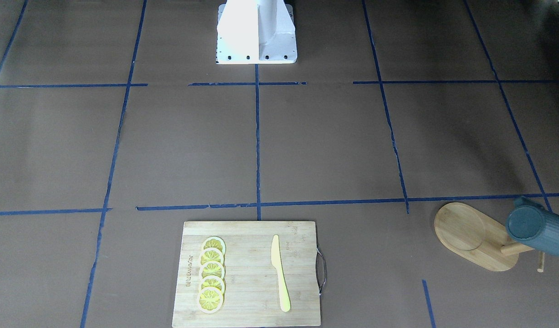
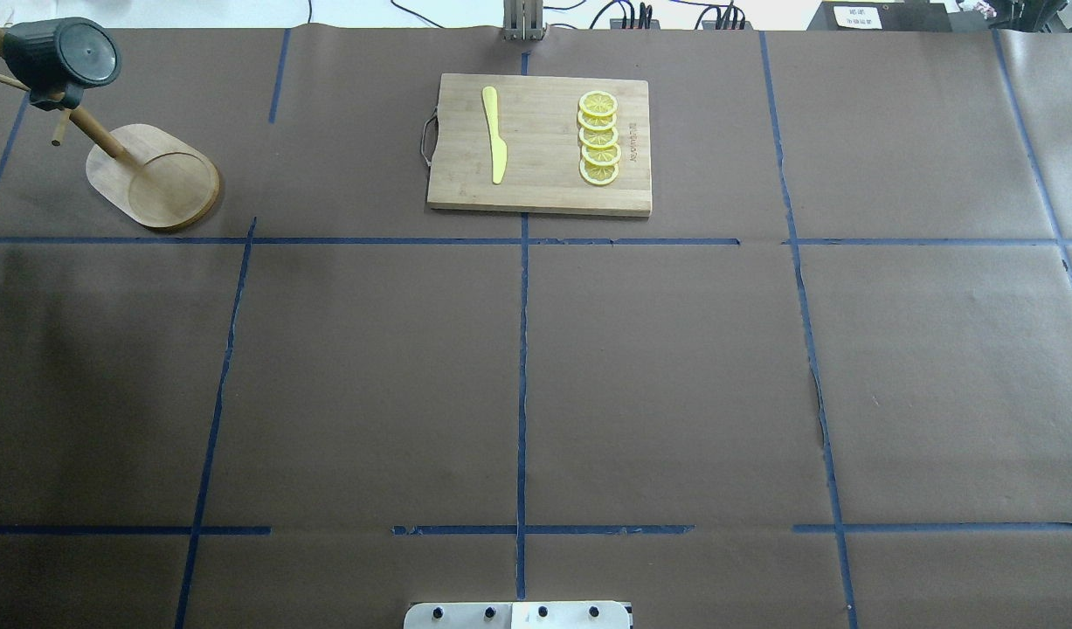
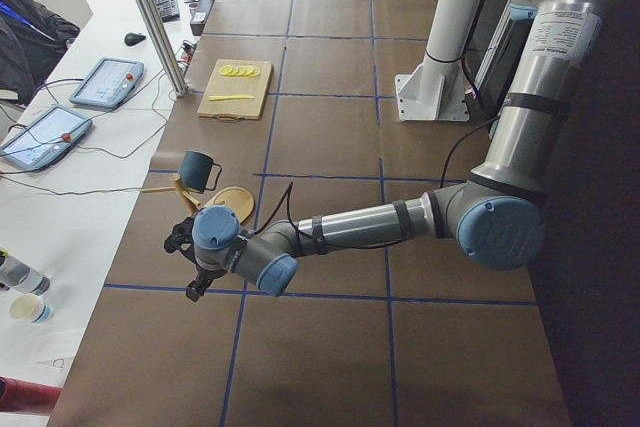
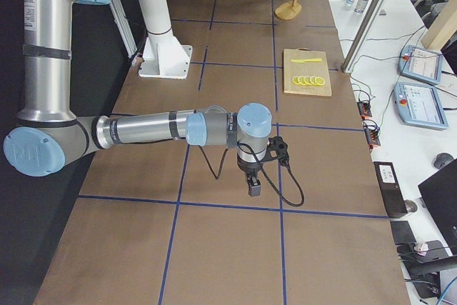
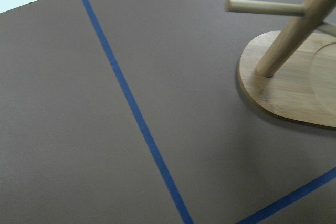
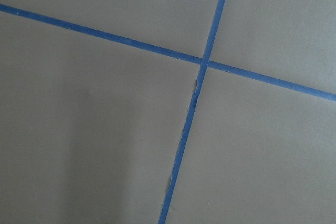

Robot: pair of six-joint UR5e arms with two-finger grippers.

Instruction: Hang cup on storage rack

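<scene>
One cup (image 2: pixel 61 54) hangs on storage rack (image 2: pixel 116 168) peg, inside unseen; L & R jaws: apart.

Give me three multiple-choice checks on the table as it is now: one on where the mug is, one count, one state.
1. Where is the dark teal-grey ribbed cup?
A. standing mid-table
B. beside the robot's base
C. on the light wooden mug tree

2. How many lemon slices lie on the rectangular bamboo cutting board?
A. three
B. five
C. seven

3. The cup is:
A. held by a robot arm
B. hanging free, untouched
C. standing on the tree's oval base

Answers:
1. C: it sits up on a peg, above and beside the base.
2. B: five overlap in one row.
3. B: in the overhead view only the tree meets it.
</scene>
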